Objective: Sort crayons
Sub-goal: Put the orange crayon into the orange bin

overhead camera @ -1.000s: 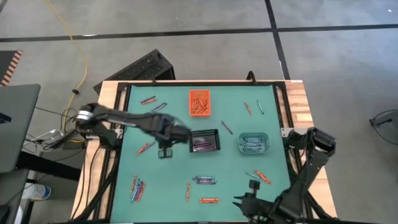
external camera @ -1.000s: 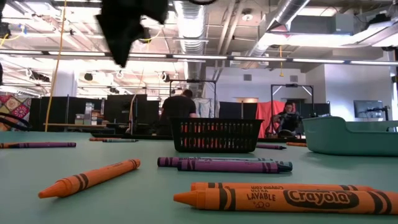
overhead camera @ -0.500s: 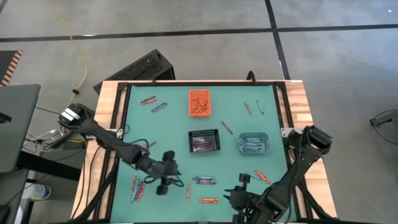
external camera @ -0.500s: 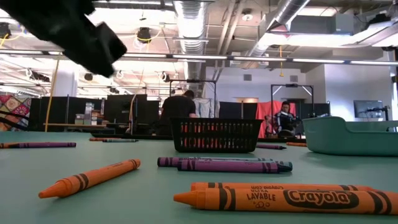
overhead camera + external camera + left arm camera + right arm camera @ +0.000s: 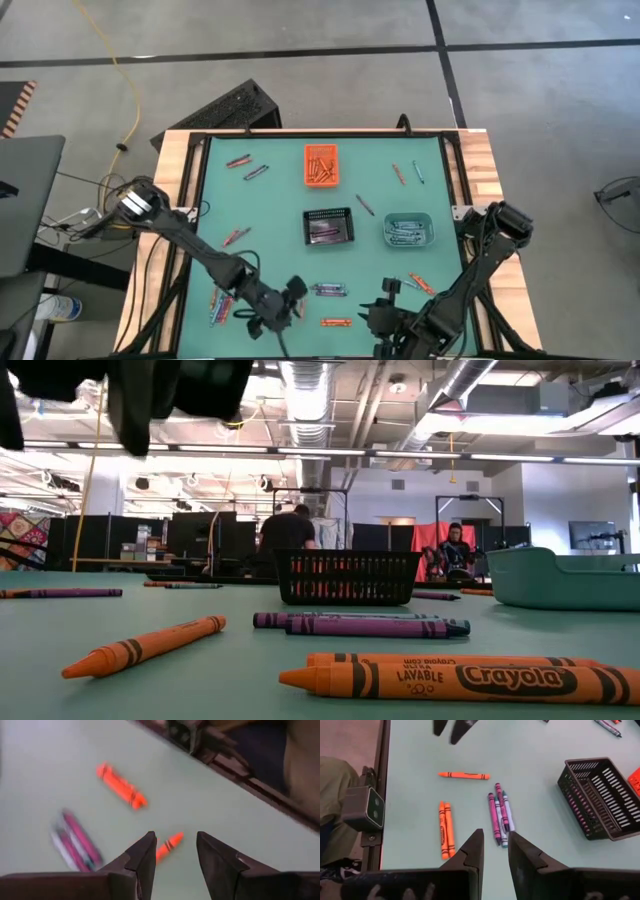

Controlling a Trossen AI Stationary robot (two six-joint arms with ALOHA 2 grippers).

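Swinging down from beside the black mesh bin, the left arm now stretches long and low across the green table mat toward its near edge, elbow kinked beside the left rail. Its left gripper hangs above a single orange crayon, fingers apart and holding nothing, with a pair of orange crayons farther off and a cluster of purple and teal crayons to one side (blurred in the wrist view). Folded at the near right corner, the right arm reaches inward along the near edge; the right gripper hovers well above the mat, fingers slightly parted and empty.

Next in size come the three bins: the teal plastic bin holding bluish crayons, the black mesh one with purple sticks inside, and the small orange bin filled with orange ones.

Loose crayons remain scattered over the mat: a bundle near the left edge, two near the far left, a few at the far right, and one orange-red near the right gripper.
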